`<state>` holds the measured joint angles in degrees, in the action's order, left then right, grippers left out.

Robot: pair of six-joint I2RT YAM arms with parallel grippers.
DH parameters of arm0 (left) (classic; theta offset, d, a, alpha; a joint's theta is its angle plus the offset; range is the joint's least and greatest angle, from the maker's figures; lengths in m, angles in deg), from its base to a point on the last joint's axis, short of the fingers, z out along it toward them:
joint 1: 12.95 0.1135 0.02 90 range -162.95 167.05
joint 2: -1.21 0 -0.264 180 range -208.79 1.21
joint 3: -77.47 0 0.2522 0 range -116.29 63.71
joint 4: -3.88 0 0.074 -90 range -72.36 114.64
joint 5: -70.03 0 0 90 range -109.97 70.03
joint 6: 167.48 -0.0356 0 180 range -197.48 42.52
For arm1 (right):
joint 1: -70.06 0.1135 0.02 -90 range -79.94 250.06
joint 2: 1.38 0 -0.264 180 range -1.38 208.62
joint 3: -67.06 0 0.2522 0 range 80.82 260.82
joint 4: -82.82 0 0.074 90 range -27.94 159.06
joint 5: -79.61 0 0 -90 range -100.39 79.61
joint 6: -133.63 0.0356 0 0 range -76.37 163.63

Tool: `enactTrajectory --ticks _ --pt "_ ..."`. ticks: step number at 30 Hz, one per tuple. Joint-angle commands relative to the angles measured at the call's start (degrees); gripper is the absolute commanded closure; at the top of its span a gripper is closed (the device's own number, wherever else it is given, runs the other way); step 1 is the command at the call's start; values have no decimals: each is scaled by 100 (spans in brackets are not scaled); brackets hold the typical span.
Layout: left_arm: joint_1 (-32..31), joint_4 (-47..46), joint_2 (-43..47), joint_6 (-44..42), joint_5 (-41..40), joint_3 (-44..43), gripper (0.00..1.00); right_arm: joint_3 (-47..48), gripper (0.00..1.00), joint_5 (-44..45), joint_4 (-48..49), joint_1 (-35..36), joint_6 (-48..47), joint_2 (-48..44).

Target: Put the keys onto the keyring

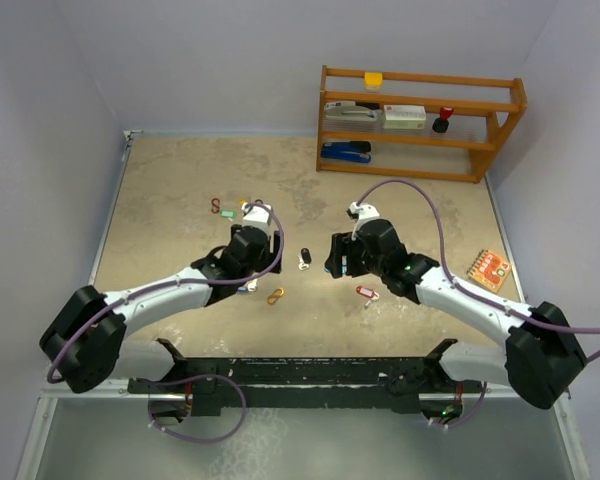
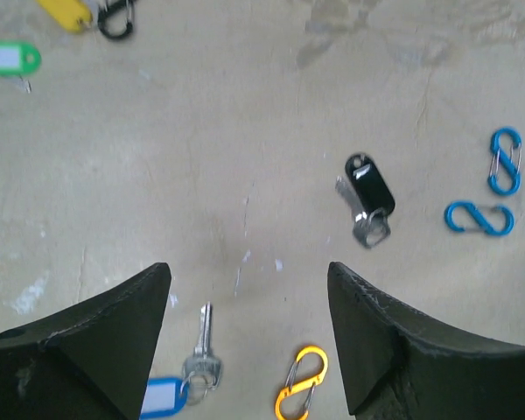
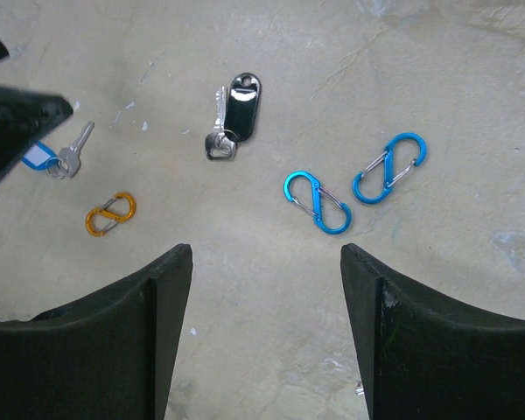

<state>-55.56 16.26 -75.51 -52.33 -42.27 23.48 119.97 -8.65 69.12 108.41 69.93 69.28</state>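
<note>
Left fingers fill the bottom of the wrist view, spread wide and gripping nothing. Lying between them is the blue-tagged key, flat on the desk, blade pointing away, nearer one finger than the other. Over to the black-tagged key, out in the middle between the two arms, its tag tilted and the metal tucked alongside. A red-tagged key lies by the right arm. The green tag and yellow tag sit close together at the far side, their keys too small to make out.

My read: these are light, stiff, thin little things, slick metal lying flush on the desk, so the blade is a poor place to pinch. The plastic tag is thicker and gives more to squeeze, so go across that.

An orange clip rests just beside the blue-tagged key. The blue clips lie side by side ahead of the right fingers, which are also parted and empty, hovering above the desk.
</note>
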Motion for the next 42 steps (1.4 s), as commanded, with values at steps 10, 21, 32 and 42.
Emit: enactTrajectory --ticks 10,21,32,42 --pt "-1035 63 424 334 292 898 27 162 25 623 -414 25 27 -719" --pt "-1669 -59 40 426 -242 1007 26 128 24 847 -567 23 7 -885" --pt "-1768 -77 -233 406 -527 955 31 92 24 898 -618 18 -11 -998" --pt "-1763 -29 -462 434 -503 826 38 75 23 899 -629 22 -20 -1071"
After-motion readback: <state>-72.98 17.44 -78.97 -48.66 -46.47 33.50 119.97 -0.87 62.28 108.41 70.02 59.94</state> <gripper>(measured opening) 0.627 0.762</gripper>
